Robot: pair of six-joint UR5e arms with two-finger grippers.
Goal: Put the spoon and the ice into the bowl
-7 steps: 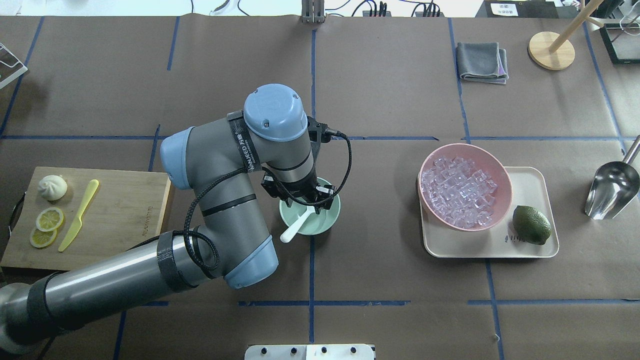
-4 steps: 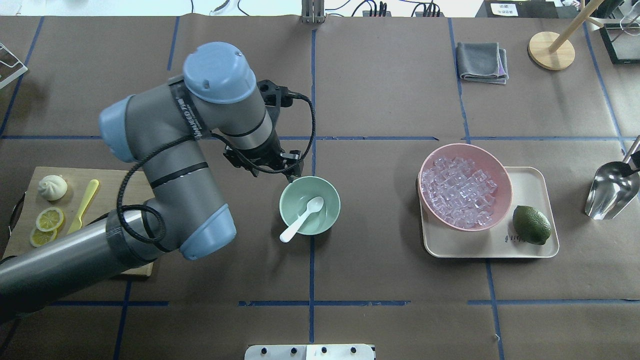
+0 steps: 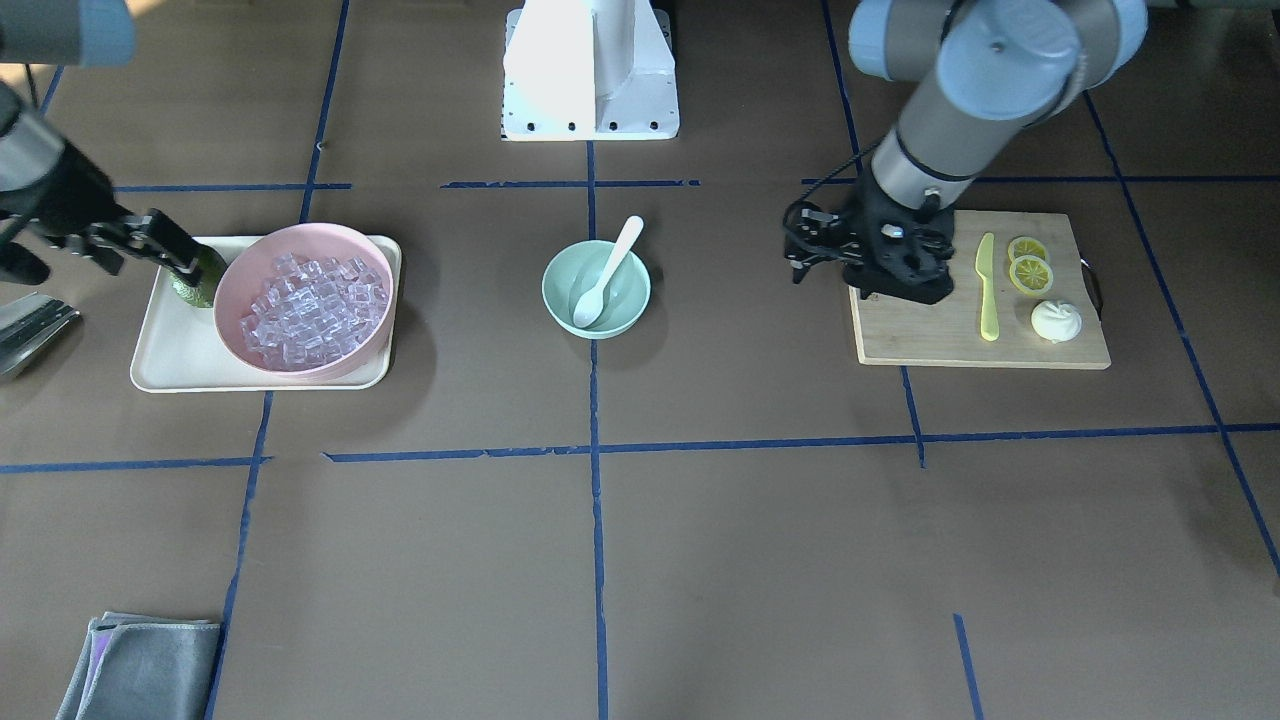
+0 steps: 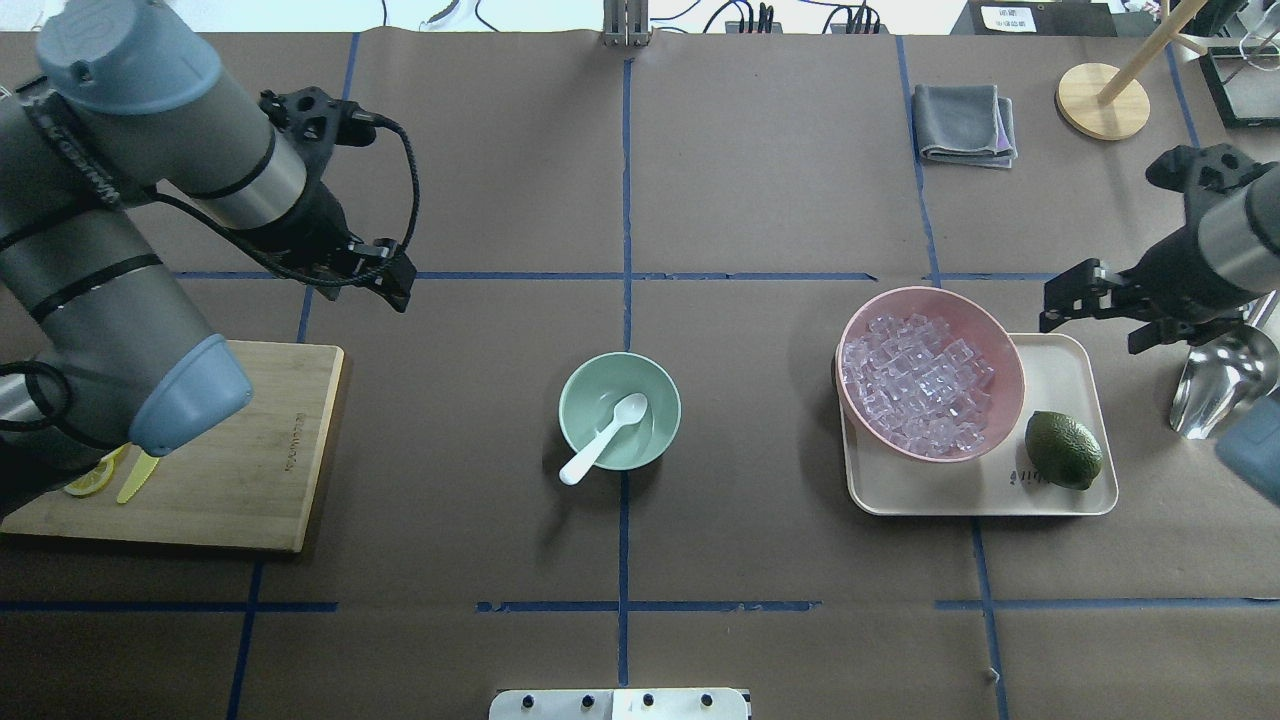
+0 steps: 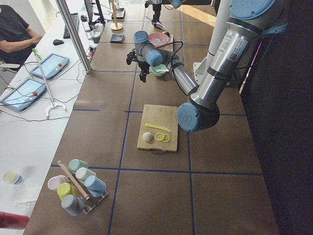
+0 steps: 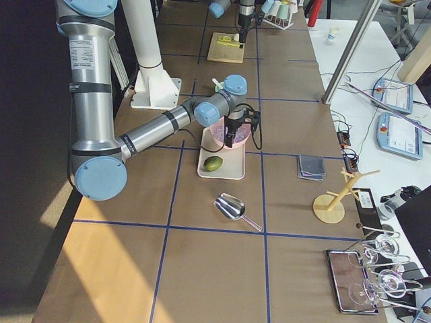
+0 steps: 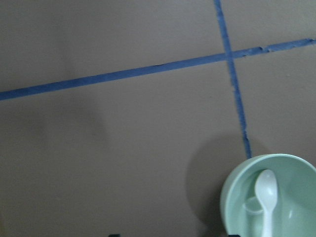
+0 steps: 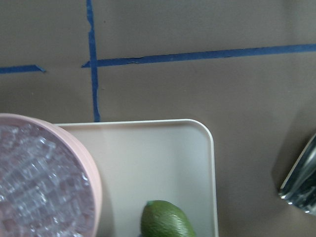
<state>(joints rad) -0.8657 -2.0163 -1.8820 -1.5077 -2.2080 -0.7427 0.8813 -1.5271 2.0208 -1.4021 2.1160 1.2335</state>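
Note:
The white spoon [image 4: 603, 442] lies in the mint-green bowl [image 4: 655, 418] at the table's middle, scoop inside and handle over the near rim. Both also show in the left wrist view, the spoon [image 7: 267, 195] in the bowl [image 7: 296, 195]. The ice [image 4: 918, 385] fills the pink bowl [image 4: 935, 293] on the right. My left gripper [image 4: 362, 281] is open and empty, well to the far left of the green bowl. My right gripper [image 4: 1092, 318] is open and empty above the tray's far right corner, next to the pink bowl.
The pink bowl and an avocado [image 4: 1063, 450] sit on a cream tray [image 4: 1060, 372]. A metal scoop [image 4: 1215, 385] lies right of the tray. A wooden cutting board [image 4: 260, 440] with a yellow knife and lemon slices is at the left. A grey cloth [image 4: 965, 122] lies at the far right.
My left gripper has drawn back far to the left. My right arm has come in from the right over the tray.

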